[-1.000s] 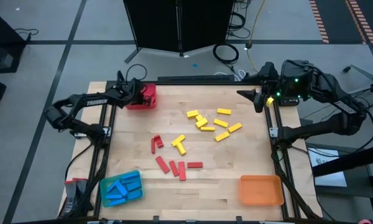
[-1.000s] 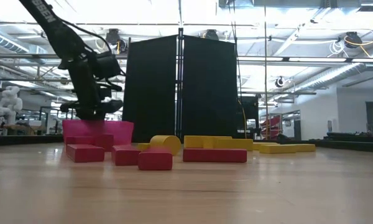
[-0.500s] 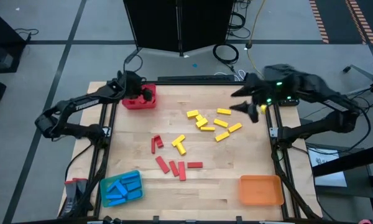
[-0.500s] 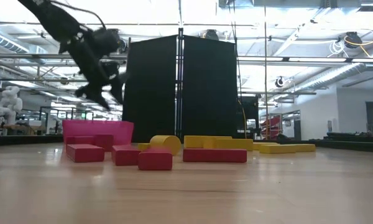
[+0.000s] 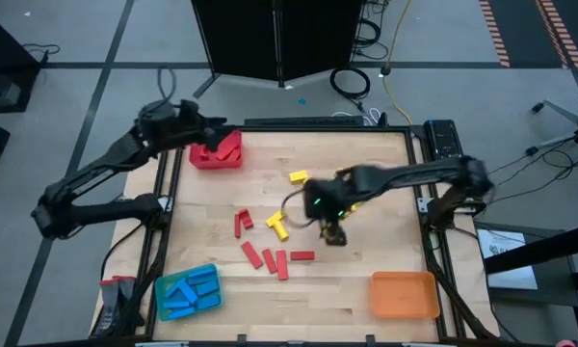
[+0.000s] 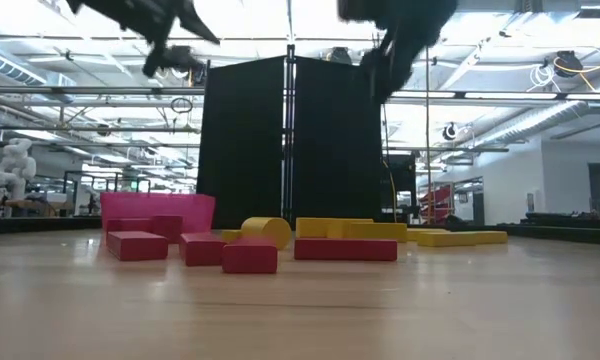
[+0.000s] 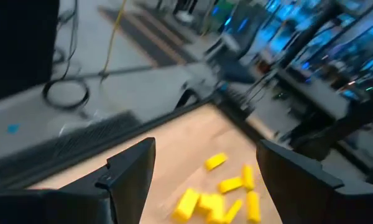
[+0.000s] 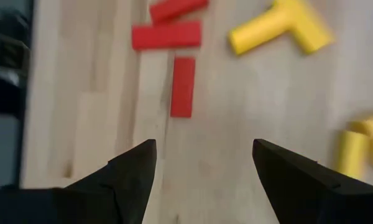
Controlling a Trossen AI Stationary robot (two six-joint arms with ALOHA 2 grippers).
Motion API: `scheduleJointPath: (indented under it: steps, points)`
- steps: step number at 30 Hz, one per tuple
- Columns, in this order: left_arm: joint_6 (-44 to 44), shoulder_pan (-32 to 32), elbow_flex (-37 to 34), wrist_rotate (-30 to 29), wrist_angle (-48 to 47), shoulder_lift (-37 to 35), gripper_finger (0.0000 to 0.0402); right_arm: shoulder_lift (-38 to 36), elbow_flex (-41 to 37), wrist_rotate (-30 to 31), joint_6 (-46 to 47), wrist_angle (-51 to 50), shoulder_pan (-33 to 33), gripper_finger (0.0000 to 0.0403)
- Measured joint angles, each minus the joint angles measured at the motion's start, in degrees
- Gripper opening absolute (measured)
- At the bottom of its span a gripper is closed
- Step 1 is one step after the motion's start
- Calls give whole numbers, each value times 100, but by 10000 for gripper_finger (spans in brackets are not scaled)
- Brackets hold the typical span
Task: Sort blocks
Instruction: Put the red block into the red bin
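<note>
Loose red blocks (image 5: 270, 258) lie flat on the wooden table near its middle, also seen in the right wrist view (image 8: 182, 87). Yellow blocks (image 5: 277, 224) lie beside and beyond them (image 7: 227, 193), some hidden under my right arm. My right gripper (image 5: 334, 234) (image 8: 205, 174) hangs open above the table, just right of the red blocks, holding nothing. My left gripper (image 5: 217, 133) (image 7: 205, 180) is open and empty, raised above the red tray (image 5: 217, 154) at the far left.
A blue tray (image 5: 188, 292) holding blue blocks stands at the near left corner. An orange tray (image 5: 403, 294) stands at the near right. A black partition (image 6: 290, 140) rises behind the far edge. Bare wood lies between the two near trays.
My left gripper has risen from low over the red tray to well above it, and its fingers now stand apart. My right arm has swung from the far right corner out over the table's middle and tipped its gripper down over the blocks.
</note>
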Motion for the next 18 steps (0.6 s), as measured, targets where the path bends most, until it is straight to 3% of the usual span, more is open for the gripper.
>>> scheduleJointPath:
  steps: [6, 12, 18]
  points:
    - [-4, -269, 11, -237, -44, -636, 285, 1247, 0, -86, -252, 537, 337, 263]
    - [-2, -312, 13, -316, -118, -871, 286, 1549, 2, -432, -124, 1221, 289, 263]
    - [0, -312, 13, -318, -289, -882, 286, 1575, 8, 295, -110, 1569, 457, 263]
